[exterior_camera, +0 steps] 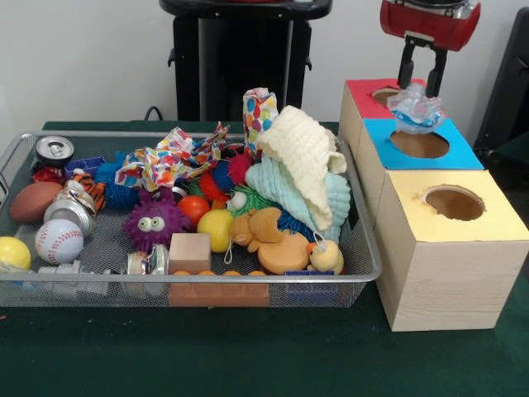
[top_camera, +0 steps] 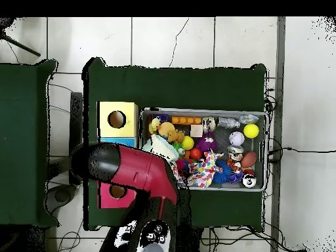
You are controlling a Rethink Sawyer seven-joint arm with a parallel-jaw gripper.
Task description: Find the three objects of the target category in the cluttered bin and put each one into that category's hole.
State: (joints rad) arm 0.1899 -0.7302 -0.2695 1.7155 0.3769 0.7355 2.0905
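My gripper (exterior_camera: 421, 83) hangs at the right, over the row of boxes. Its two black fingers (exterior_camera: 407, 73) grip the top of a crumpled clear plastic piece (exterior_camera: 416, 109), which hangs in the air between the red box's hole (exterior_camera: 385, 96) and the blue box's hole (exterior_camera: 420, 144). The yellow box's hole (exterior_camera: 454, 203) lies nearer the front. In the overhead view the red arm (top_camera: 134, 169) covers the gripper and most of the blue box. The wire bin (exterior_camera: 364, 273) on the left is full of mixed toys, cans, balls and cloths.
In the bin lie a soda can (exterior_camera: 54, 150), a baseball (exterior_camera: 59, 241), a football (exterior_camera: 35, 201), a purple fuzzy toy (exterior_camera: 152, 222), a wooden block (exterior_camera: 190, 251), a rubber duck (exterior_camera: 326, 256) and folded cloths (exterior_camera: 307, 165). The boxes stand right beside the bin's right side.
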